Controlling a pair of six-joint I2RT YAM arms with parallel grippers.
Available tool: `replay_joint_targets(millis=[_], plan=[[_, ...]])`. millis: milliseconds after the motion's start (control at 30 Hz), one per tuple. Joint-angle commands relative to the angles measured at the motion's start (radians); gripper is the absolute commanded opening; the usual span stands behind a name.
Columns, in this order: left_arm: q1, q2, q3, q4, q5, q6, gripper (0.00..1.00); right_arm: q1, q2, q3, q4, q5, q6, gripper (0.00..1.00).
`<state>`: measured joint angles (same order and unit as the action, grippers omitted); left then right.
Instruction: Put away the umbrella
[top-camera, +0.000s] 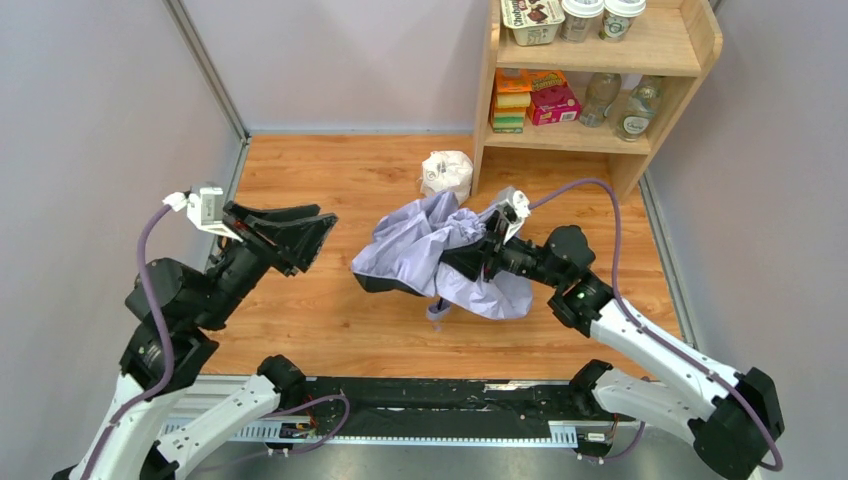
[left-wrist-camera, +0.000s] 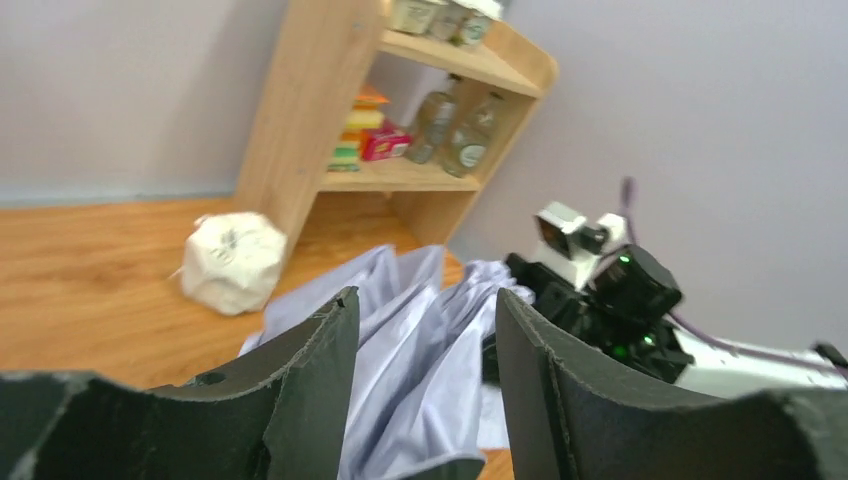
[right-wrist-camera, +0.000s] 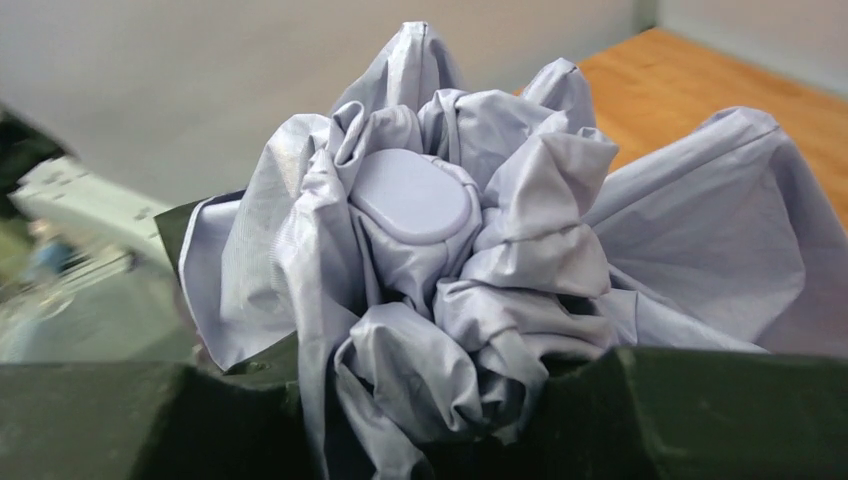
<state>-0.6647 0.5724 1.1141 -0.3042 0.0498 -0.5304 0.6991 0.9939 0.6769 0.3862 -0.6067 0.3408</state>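
**A:** While the right gripper (top-camera: 472, 256) is closed on something pale, what is it holding?

**B:** The umbrella (top-camera: 425, 248). Its lavender-white canopy is crumpled, and the bunched top with its round cap sits squeezed between the right jaws. The rest of the fabric spills out ahead of those jaws and to either side, above the wooden table (top-camera: 320, 325). I cannot tell whether it touches the wood.

**A:** And the left gripper (left-wrist-camera: 428, 300)?

**B:** Its jaws stand wide apart with nothing between them. The umbrella lies straight ahead of them, near but not touching.

**A:** Anything else?

**B:** A white wrapped lump (top-camera: 446, 172) rests beyond the umbrella, well past both sets of jaws. It sits just beside a wooden shelf (top-camera: 600, 140) holding bottles and boxes.
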Motion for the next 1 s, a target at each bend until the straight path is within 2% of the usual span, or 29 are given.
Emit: replay_joint_targets(millis=[0,100,200,333,500,633,667,700,733,767,800,900,967], plan=[[-0.003,0.023,0.038,-0.401,-0.216,-0.100,0.59,0.004,-0.103,0.001,-0.044,0.378,-0.157,0.00],[-0.003,0.029,-0.048,-0.392,-0.162,-0.216,0.68,0.005,-0.107,-0.008,0.002,0.421,-0.203,0.00],[-0.003,0.049,-0.134,-0.276,-0.082,-0.324,0.75,0.005,-0.103,-0.008,0.020,0.400,-0.241,0.00],[-0.003,0.110,-0.217,-0.086,0.028,-0.477,0.75,0.005,-0.103,0.004,-0.010,0.389,-0.282,0.00],[-0.001,0.185,-0.308,0.098,0.076,-0.670,0.75,0.007,-0.106,0.006,-0.027,0.360,-0.292,0.00],[0.001,0.292,-0.355,0.258,0.153,-0.738,0.75,0.016,-0.109,0.009,-0.040,0.354,-0.302,0.00],[0.005,0.311,-0.352,0.270,0.191,-0.734,0.69,0.016,-0.115,0.009,-0.040,0.352,-0.302,0.00],[0.016,0.335,-0.352,0.298,0.220,-0.727,0.50,0.016,-0.116,0.012,-0.049,0.355,-0.307,0.00],[0.025,0.343,-0.346,0.330,0.273,-0.715,0.36,0.016,-0.118,0.015,-0.058,0.370,-0.313,0.00],[0.054,0.345,-0.343,0.323,0.295,-0.706,0.10,0.016,-0.124,0.015,-0.067,0.384,-0.315,0.00],[0.069,0.337,-0.329,0.310,0.335,-0.660,0.00,0.016,-0.129,0.012,-0.070,0.393,-0.322,0.00],[0.137,0.214,-0.295,0.128,0.296,-0.510,0.00,0.014,-0.147,-0.002,-0.069,0.413,-0.309,0.00],[0.168,0.108,-0.293,0.103,0.254,-0.404,0.00,0.014,-0.150,-0.008,-0.076,0.410,-0.289,0.00]])
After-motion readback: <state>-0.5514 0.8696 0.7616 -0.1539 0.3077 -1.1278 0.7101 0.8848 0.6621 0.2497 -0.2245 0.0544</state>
